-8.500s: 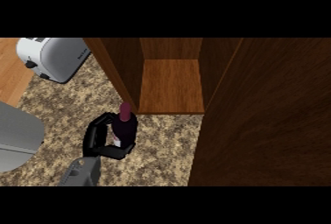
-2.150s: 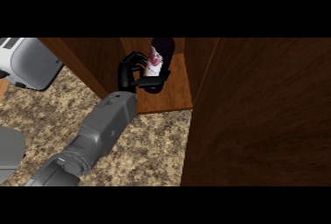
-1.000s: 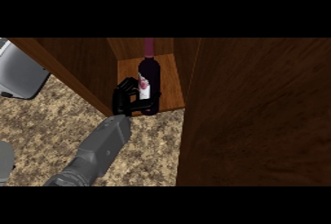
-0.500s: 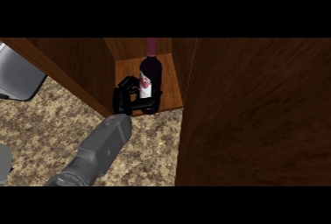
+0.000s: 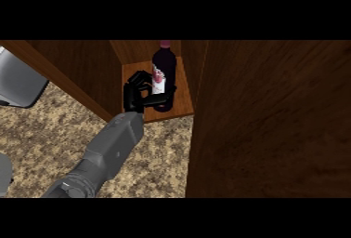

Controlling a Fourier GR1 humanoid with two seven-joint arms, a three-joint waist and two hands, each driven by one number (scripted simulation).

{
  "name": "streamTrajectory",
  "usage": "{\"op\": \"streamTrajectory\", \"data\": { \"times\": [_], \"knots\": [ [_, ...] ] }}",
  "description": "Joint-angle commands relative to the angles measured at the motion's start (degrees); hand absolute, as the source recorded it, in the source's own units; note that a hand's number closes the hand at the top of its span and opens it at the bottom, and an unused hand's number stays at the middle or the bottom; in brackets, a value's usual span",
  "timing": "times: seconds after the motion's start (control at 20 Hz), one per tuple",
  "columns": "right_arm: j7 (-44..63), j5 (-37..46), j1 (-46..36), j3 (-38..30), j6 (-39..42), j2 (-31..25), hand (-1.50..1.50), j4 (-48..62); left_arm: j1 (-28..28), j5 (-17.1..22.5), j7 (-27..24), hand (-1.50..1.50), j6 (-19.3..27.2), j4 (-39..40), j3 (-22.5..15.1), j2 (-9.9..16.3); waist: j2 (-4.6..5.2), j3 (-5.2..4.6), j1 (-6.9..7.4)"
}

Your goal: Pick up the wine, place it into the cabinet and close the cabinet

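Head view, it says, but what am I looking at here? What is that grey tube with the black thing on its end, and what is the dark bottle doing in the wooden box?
The camera sits where the robot's head would be, looking steeply down at a kitchen counter with a speckled stone top. The grey tube is the robot's forearm, and the black thing is its left hand. Its fingers are curled round the lower part of a wine bottle, which the hand is carrying into a wooden cabinet. The large brown panel on the right is the cabinet's door, standing open. The grey object at the left edge is a kitchen appliance, only partly visible. The right hand is out of the picture.
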Motion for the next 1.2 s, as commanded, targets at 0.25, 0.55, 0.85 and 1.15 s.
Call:
{"op": "streamTrajectory", "data": {
  "times": [0.25,0.55,0.85,1.15],
  "knots": [
    [-1.7,-0.5,3.1,-0.5,1.2,0.1,-1.50,-0.9,-7.2,1.7,4.5,1.50,4.4,0.6,-0.7,0.0,0.16,0.15,0.83],
    [-1.7,-0.9,3.9,-1.4,2.0,-0.6,-1.50,-1.9,-8.9,2.7,5.1,1.50,4.8,1.8,0.3,0.0,0.54,0.16,0.90],
    [-1.8,-0.9,3.1,-2.0,2.0,-1.0,-1.50,-1.0,-10.7,3.2,8.5,1.50,4.0,4.3,1.3,0.0,0.90,0.12,1.91],
    [-3.0,-1.8,4.3,-3.3,2.8,-1.1,-1.50,-0.3,-12.9,1.3,7.3,1.50,7.2,6.0,0.1,0.8,1.06,0.23,2.18]
  ]
}}
